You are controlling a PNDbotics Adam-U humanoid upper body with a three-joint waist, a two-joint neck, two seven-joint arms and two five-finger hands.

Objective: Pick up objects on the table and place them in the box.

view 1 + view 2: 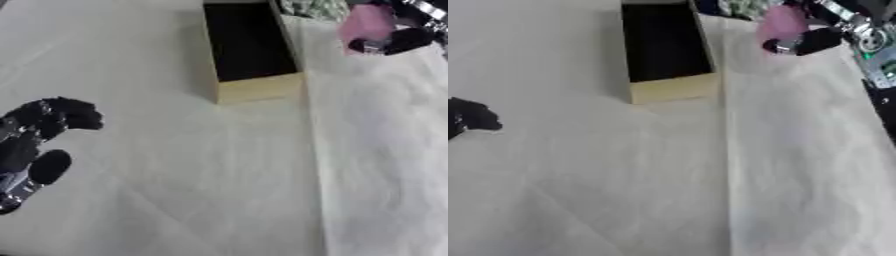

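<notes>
Surface [175,190]: pale cream cloth over the whole work area, with creases. A straight seam or fold runs from near the box's right front corner down toward the lower edge, right of centre.

Box [259,87]: open-topped, tan cardboard walls, dark interior. Sits upright at top centre, long axis running away from the camera; the far end is cut off by the upper edge. The near short wall faces the camera. Nothing can be made out inside the dark interior.

Right hand [394,41]: at the upper right, just right of the box and apart from it. Black fingers curled round a pink object [366,22], which looks soft and rounded; exact kind cannot be told. The pink object is held up in the hand, right of the box's right wall, not over the opening. In the right eye view a silver joint and dark arm parts show behind the hand toward the upper right corner.

Patterned item [317,8]: green-and-white, at the top edge between the box's far right side and the pink object; mostly cut off, kind cannot be told.

Left hand [44,130]: at the left edge, mid-height, held nearly still above the table and well apart from the box. Black fingers bent inward, thumb lower down; it holds nothing. Only its fingertips show in the right eye view.
</notes>
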